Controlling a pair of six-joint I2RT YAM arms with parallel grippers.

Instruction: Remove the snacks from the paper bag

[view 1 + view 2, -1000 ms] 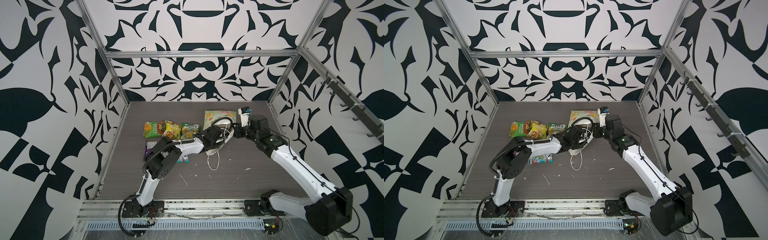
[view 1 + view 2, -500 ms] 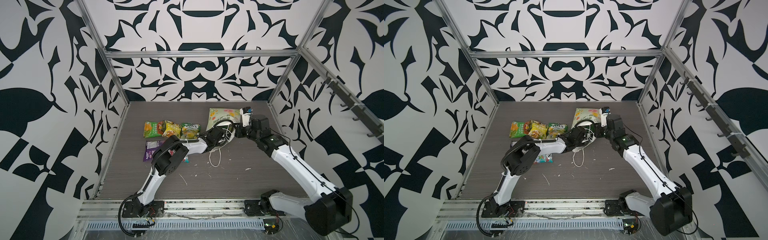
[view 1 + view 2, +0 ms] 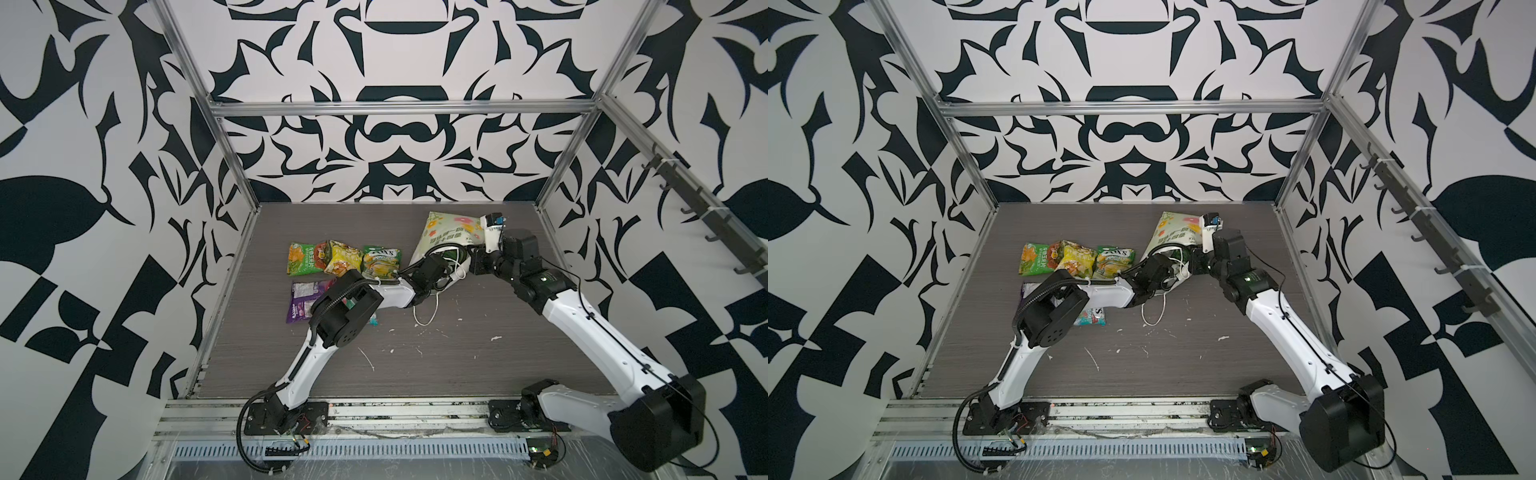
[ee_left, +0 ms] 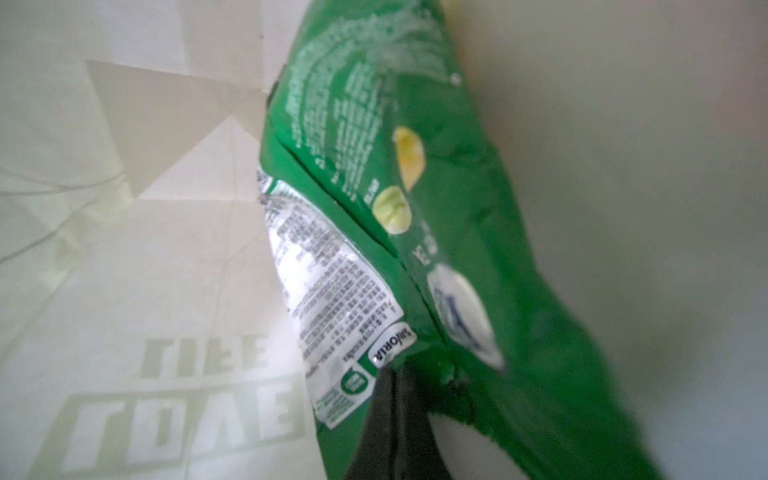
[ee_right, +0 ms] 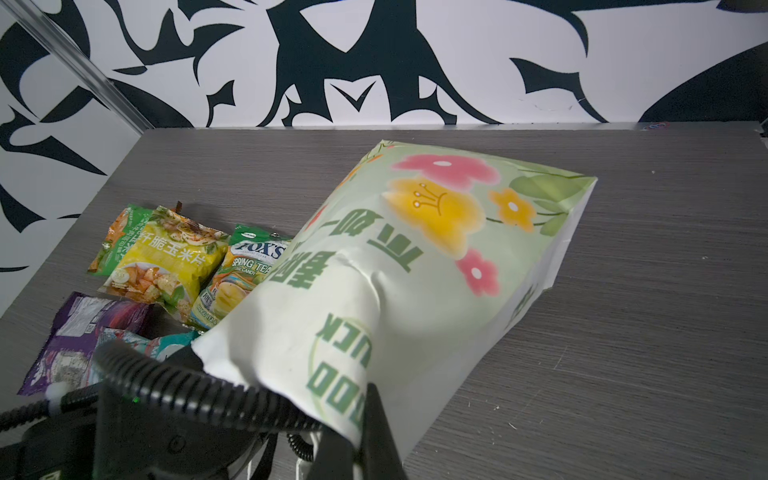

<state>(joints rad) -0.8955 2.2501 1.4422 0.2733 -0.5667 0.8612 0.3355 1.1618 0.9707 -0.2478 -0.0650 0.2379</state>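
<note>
The paper bag (image 3: 451, 235) lies on its side at the far right of the worktop (image 3: 457, 365), mouth toward the middle, with one white cord handle (image 3: 428, 311) trailing loose on the boards. The right hand (image 5: 357, 434) is clamped on the rim of the bag's mouth, paper pinched between its fingers; only the finger ends show, cut off at the edge of its wrist view. The left hand (image 4: 395, 376) is pushed into the mouth and its fingers are hidden in both top views. Its own wrist view shows the dark fingers closed together on the crimped end of a green packet (image 4: 415, 187) inside the bag. That packet is blurred and its print is mostly unreadable. "LOVE LIFE" shows reversed through the paper wall. Outside, left of the bag, a row of three packets (image 3: 345, 261) lies overlapping, the one nearest the bag marked "FOX'S". Nearer the front lies a purple packet (image 3: 303, 300), partly covered by the left arm (image 3: 349, 307). A teal packet (image 3: 1093, 316) beside it is mostly hidden under the same arm. Whether the bag holds anything further cannot be told.
</note>
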